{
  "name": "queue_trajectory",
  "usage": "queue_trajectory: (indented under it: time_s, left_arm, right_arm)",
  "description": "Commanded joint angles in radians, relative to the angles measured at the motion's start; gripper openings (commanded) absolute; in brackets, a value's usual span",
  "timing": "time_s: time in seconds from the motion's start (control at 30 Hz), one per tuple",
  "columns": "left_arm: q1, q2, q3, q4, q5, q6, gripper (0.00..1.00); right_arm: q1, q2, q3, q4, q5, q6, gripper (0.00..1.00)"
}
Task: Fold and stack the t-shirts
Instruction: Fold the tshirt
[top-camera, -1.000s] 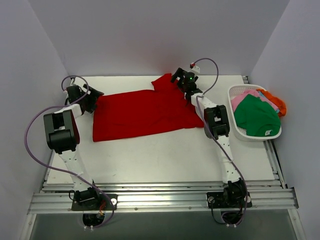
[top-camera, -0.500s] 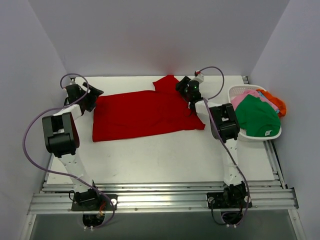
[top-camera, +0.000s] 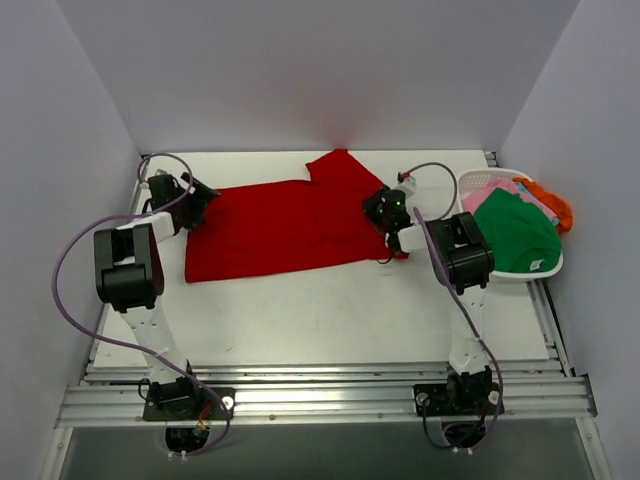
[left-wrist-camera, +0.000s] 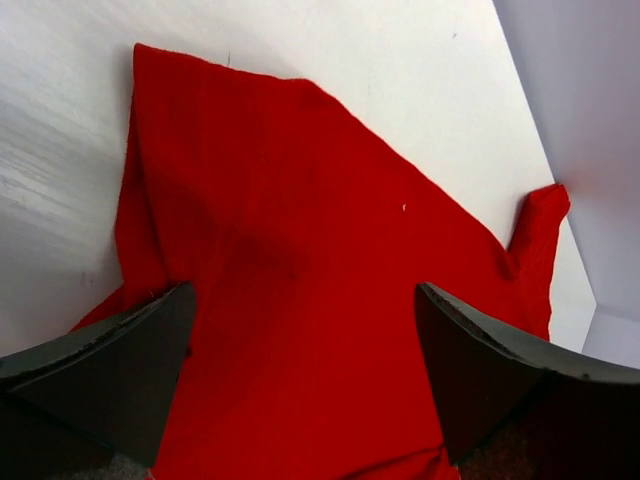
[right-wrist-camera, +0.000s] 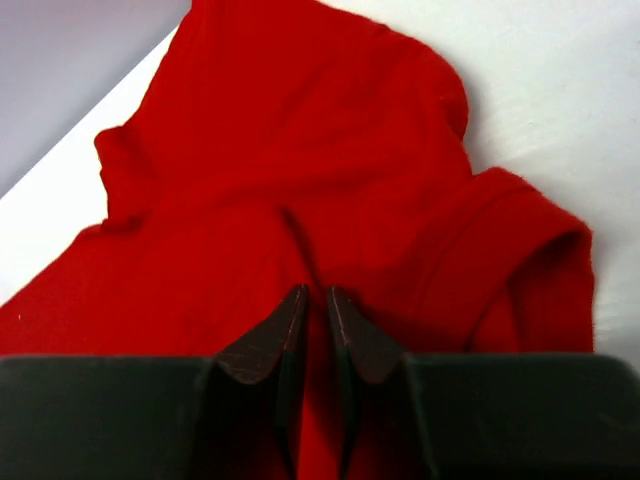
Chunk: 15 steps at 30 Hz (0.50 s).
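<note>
A bright red t-shirt (top-camera: 290, 225) lies spread flat across the middle of the table. My right gripper (top-camera: 386, 214) is at its right end by the sleeve. In the right wrist view this gripper (right-wrist-camera: 316, 292) is shut on a pinched ridge of the red cloth (right-wrist-camera: 300, 120). My left gripper (top-camera: 196, 204) hovers at the shirt's left edge. In the left wrist view it (left-wrist-camera: 304, 300) is open, its fingers wide apart above the flat red cloth (left-wrist-camera: 300, 180). Green (top-camera: 515, 235), pink (top-camera: 488, 198) and orange (top-camera: 556, 206) t-shirts lie in the basket.
A white slatted basket (top-camera: 500, 272) stands at the table's right edge, close to the right arm. White walls close in the table at the back and on both sides. Bare white tabletop (top-camera: 320, 310) lies between the shirt and the arm bases.
The right gripper has slid from the shirt's far right corner toward the near right and closed on the cloth. The left gripper has shifted a little right over the shirt's edge.
</note>
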Motion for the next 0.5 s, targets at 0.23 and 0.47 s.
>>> queue_trajectory:
  time_s: [0.23,0.47]
  left_arm:
    - [-0.033,-0.147,-0.090,0.001,-0.047,0.057,1.00]
    - [-0.034,-0.234,-0.173,-0.022,-0.059,0.035,1.00]
  right_arm:
    - [-0.029,-0.057,-0.190,0.073,-0.032,0.103,0.02]
    - [-0.011,-0.261,-0.433,-0.098,0.075,0.180,0.00]
